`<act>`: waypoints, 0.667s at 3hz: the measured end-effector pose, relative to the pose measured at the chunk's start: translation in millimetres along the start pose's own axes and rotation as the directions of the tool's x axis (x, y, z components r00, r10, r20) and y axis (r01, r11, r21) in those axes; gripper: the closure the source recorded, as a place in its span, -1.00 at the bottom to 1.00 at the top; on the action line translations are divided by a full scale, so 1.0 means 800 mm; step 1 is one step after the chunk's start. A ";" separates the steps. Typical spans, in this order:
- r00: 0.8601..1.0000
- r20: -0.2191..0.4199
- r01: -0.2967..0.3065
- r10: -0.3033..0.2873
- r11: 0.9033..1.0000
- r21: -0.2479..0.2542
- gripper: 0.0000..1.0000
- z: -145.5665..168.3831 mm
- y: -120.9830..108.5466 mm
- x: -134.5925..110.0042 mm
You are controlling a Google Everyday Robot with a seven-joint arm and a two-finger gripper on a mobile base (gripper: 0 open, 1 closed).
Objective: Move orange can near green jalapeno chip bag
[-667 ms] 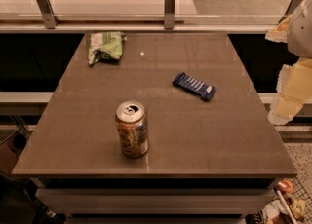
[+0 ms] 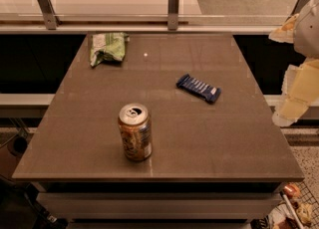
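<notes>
Almost nothing has changed since the picture a moment earlier. The orange can stands upright in the same spot near the front edge of the desk, a little left of centre. The green jalapeno chip bag lies where it lay, at the far left corner, and the dark-blue wrapped bar rests unmoved to the right of the middle. Can and bag are well apart, with bare desk between them, so the task is judged to be at its very start: no approach, no grasp, no carrying yet.

The robot's hand hangs at the right edge of the view, off the side of the desk and beyond its right rim (only pale, blocky shapes of it and the arm show there). Its place matches the earlier picture closely; if it has shifted at all, the shift is slight. It touches nothing and holds nothing that can be seen, and it is spread wide.

The next move likely calls for a reach leftward across the desk toward the can, passing in front of the blue bar without knocking it.
</notes>
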State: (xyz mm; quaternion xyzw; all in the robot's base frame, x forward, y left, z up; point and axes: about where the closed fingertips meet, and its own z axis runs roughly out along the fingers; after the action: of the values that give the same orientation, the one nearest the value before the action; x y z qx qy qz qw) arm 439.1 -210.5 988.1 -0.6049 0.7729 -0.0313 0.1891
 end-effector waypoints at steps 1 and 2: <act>0.994 0.110 0.012 -0.009 0.999 -0.031 -1.00 0.011 0.005 -0.014; 0.962 0.274 0.027 -0.007 0.997 -0.072 -1.00 0.023 0.020 -0.049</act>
State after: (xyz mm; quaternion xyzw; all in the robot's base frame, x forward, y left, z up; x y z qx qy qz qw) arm 437.9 -166.1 976.8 -0.6168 0.7348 0.0798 0.2707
